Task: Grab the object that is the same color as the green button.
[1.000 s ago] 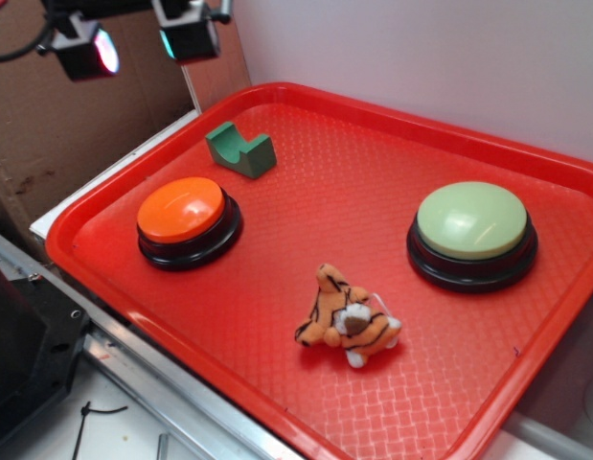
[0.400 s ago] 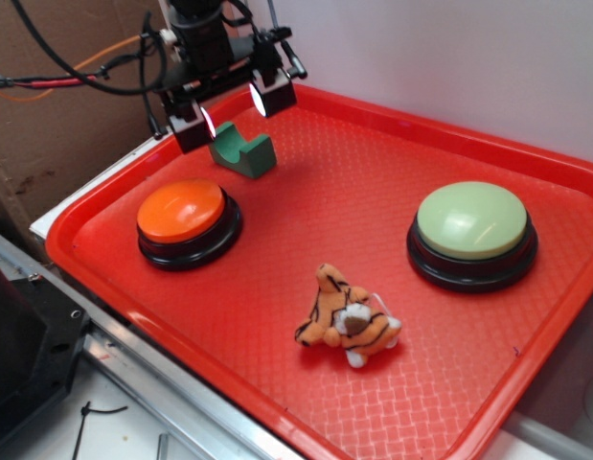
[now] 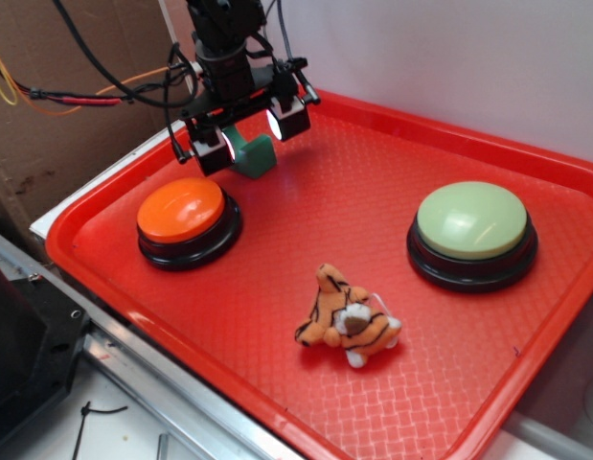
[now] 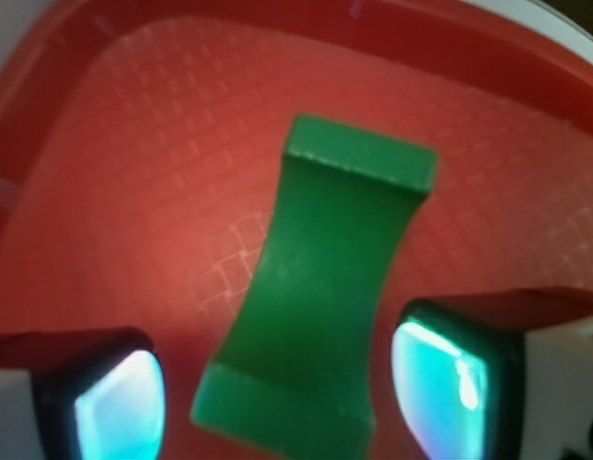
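The small dark green block (image 3: 255, 154) with a U-shaped notch rests on the red tray (image 3: 306, 220) at its far left. My gripper (image 3: 250, 133) hangs low over it, open, one finger on each side. In the wrist view the green block (image 4: 325, 287) fills the space between my two glowing fingertips (image 4: 119, 402), with gaps on both sides and no contact. The pale green dome button (image 3: 471, 222) sits on the tray's right side.
An orange dome button (image 3: 181, 211) stands just in front of the gripper on the left. A striped plush tiger (image 3: 349, 321) lies near the tray's front middle. The tray's raised rim and a white wall lie behind the block; cardboard stands at left.
My gripper has come down from the upper left and moved right, now straddling the green block. The block, buttons and tiger have not moved.
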`<move>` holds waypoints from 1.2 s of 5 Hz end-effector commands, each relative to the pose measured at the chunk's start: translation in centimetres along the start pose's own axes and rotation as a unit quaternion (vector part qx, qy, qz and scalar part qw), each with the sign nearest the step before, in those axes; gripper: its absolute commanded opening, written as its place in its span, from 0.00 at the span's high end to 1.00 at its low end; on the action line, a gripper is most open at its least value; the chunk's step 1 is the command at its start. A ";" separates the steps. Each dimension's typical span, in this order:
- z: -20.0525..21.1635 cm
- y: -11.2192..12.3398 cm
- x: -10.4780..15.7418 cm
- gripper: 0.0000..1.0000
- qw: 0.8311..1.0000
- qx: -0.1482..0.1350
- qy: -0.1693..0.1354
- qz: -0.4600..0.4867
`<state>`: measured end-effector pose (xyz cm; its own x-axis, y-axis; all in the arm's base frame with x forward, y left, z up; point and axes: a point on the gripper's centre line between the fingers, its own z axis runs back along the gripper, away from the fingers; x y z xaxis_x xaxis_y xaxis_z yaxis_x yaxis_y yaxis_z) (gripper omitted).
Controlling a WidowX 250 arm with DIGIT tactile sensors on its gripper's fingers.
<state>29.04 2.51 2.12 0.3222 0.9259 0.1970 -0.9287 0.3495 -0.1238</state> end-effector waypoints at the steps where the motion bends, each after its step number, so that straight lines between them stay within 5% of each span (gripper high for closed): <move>1: 0.3 -0.2 1.2 0.76 1.000 -0.014 -0.018 0.016; 2: 0.2 -0.1 1.0 1.00 1.000 -0.011 -0.012 0.012; 3: 0.5 -0.2 1.1 1.00 1.000 -0.008 -0.005 -0.013; 4: 3.3 -0.7 0.7 1.00 0.990 -0.005 0.004 -0.140; 6: 10.3 -0.6 -1.7 1.00 0.943 -0.019 0.052 -0.329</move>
<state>26.17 -1.85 9.88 0.8523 0.5153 0.0902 -0.5173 0.8558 -0.0013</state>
